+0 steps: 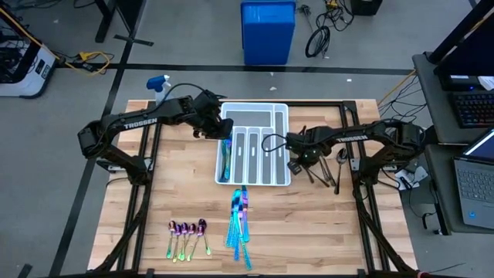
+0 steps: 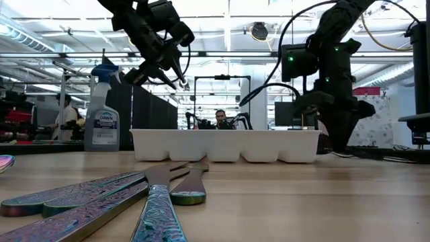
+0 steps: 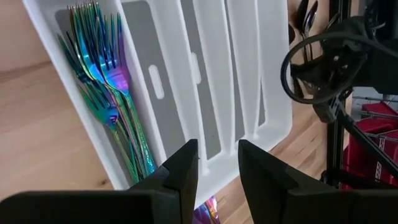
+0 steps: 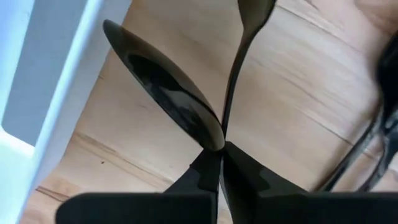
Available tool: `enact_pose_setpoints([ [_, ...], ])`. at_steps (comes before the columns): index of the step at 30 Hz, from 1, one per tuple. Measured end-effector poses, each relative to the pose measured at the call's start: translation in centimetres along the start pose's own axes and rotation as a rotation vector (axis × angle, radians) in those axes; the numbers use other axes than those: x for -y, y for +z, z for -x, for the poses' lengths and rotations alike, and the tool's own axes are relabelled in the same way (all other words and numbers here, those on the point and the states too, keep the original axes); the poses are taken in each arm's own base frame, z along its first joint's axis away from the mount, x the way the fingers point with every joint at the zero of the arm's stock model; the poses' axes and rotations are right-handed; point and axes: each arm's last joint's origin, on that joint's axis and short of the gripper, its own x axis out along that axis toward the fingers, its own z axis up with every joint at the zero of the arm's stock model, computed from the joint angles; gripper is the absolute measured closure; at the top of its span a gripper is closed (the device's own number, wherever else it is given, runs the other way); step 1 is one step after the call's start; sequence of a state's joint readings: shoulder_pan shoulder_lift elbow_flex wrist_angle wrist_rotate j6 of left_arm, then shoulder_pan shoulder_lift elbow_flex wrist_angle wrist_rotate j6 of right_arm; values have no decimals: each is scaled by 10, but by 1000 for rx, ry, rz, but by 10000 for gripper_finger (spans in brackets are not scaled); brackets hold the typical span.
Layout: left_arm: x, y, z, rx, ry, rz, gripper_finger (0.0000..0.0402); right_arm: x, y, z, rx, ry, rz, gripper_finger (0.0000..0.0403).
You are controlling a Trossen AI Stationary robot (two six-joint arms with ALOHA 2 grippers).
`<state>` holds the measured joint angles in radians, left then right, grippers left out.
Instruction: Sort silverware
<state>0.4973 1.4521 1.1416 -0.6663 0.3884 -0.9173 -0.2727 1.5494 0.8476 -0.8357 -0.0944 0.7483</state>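
Blue-teal metal forks (image 3: 102, 81) are seen lying together in the outermost long compartment of the white plastic compartmented tray (image 1: 282, 116), on the left arm's side; the other compartments are seen to be bare. The left gripper (image 3: 217, 168) is held above that side of the tray, its fingers parted a little with nothing between them. The right gripper (image 4: 217, 155) is lowered to the wooden table (image 1: 154, 193) just beside the tray's opposite wall, and its fingertips are pinched shut on the edge of a dark gunmetal spoon (image 4: 165, 93), where more dark spoons (image 1: 332, 166) are left lying. Still unsorted near the front edge are the iridescent blue knives (image 1: 239, 220) and a row of small rainbow-purple spoons (image 1: 187, 229). The sorting is judged to be at an early stage: one kind is placed, a second is being started, and two kinds are untouched.
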Motion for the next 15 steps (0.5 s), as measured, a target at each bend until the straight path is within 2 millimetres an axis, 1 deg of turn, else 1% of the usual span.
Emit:
enact_pose_setpoints([
  [7,0,0,0,0,0,-33,303,-3,1,10,-25,-7,-22,402],
  [15,0,0,0,0,0,-62,303,-6,2,27,-64,-40,-70,402],
])
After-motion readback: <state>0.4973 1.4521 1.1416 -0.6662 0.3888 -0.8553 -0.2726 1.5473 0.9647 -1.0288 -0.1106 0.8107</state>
